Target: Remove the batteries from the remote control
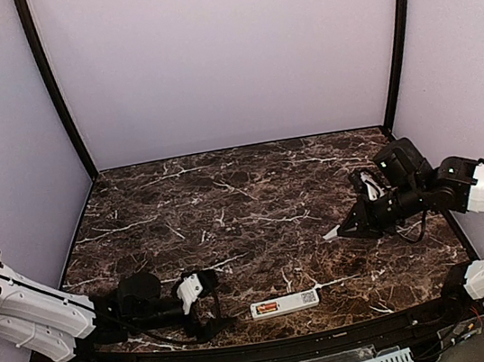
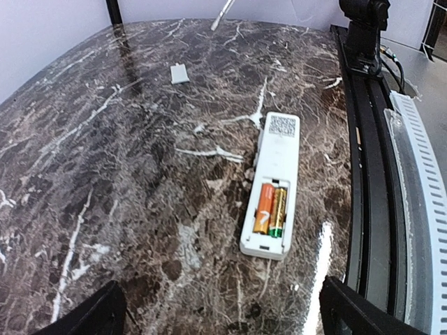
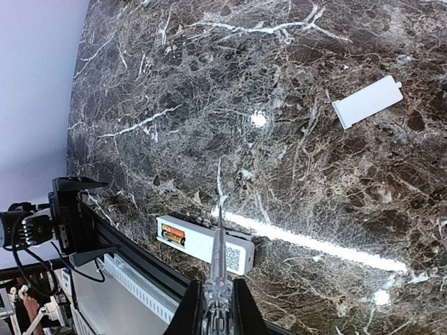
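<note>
- Presently, remote (image 2: 272,185): recess up, just ahead of left gripper (image 2: 223,310), whose jaws are wide and empty, likely to steady it.
- Batteries (image 2: 270,209): both seated in the recess.
- Right gripper (image 3: 218,300): jaws clamped on stick (image 3: 219,244), which points at the remote, presumably for prying.

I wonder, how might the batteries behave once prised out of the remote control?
Being round cylinders, the batteries would probably roll on the glossy table. Seated snugly side by side in the remote control, they may resist at first.
</note>
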Controlling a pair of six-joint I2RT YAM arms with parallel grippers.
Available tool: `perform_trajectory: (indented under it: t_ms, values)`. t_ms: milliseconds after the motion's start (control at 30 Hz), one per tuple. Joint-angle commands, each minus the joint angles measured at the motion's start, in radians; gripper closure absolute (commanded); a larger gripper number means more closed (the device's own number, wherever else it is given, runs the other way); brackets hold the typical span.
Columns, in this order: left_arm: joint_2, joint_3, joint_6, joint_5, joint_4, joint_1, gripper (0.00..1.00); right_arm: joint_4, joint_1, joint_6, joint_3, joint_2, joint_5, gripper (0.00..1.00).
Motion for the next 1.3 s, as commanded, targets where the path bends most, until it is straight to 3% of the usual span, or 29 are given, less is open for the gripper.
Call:
perform_trajectory:
  t_ms: [0, 467, 933, 1267]
  values:
    - [0.112, -0.022, 0.002, 0.092, 0.195, -0.002, 0.04, 0.031, -0.006, 0.006, 0.005, -0.002, -0.009, 1.00]
    - [0.460, 0.019, 0.055, 0.152, 0.534, -0.001, 0.13, 0.034, -0.007, 0.025, -0.011, -0.013, -0.004, 1.00]
    - [0.622, 0.098, 0.117, 0.193, 0.570, -0.001, 0.22, 0.034, -0.006, 0.024, 0.000, 0.009, 0.000, 1.00]
    - [0.692, 0.134, 0.130, 0.206, 0.565, -0.002, 0.35, 0.052, -0.006, 0.011, 0.007, 0.038, -0.011, 1.00]
